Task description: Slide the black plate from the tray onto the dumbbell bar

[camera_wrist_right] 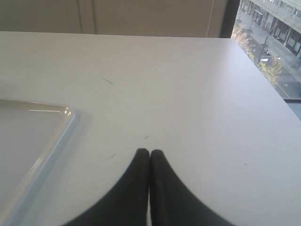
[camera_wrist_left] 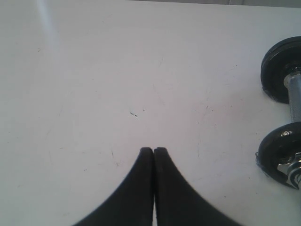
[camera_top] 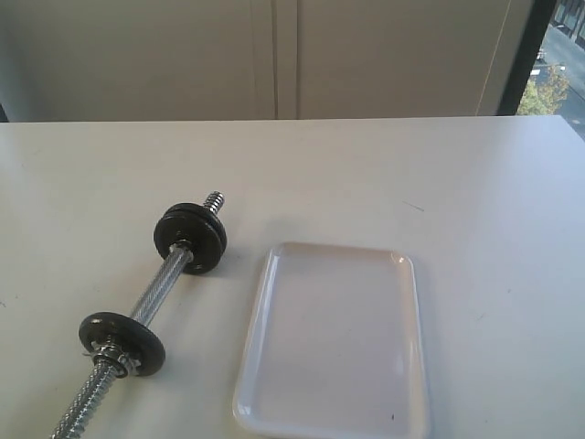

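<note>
The dumbbell bar (camera_top: pixel 163 285) lies slantwise on the white table, left of the tray (camera_top: pixel 256 320). Two black plates (camera_top: pixel 190 236) sit pressed together near its far threaded end. A third black disc (camera_top: pixel 122 341) stands nearer, with the chrome star nut (camera_top: pixel 111 355) against it. The tray holds nothing. Neither gripper shows in the exterior view. My left gripper (camera_wrist_left: pixel 154 149) is shut and empty over bare table, with the bar (camera_wrist_left: pixel 295 96) and its discs (camera_wrist_left: pixel 281 70) off to one side. My right gripper (camera_wrist_right: pixel 149 151) is shut and empty beside the tray's corner (camera_wrist_right: pixel 69 114).
A cream wall (camera_top: pixel 274 55) runs behind the table's far edge. A window (camera_top: pixel 553 82) with a dark frame stands at the back right. The table's right edge (camera_wrist_right: pixel 263 80) lies near the right gripper.
</note>
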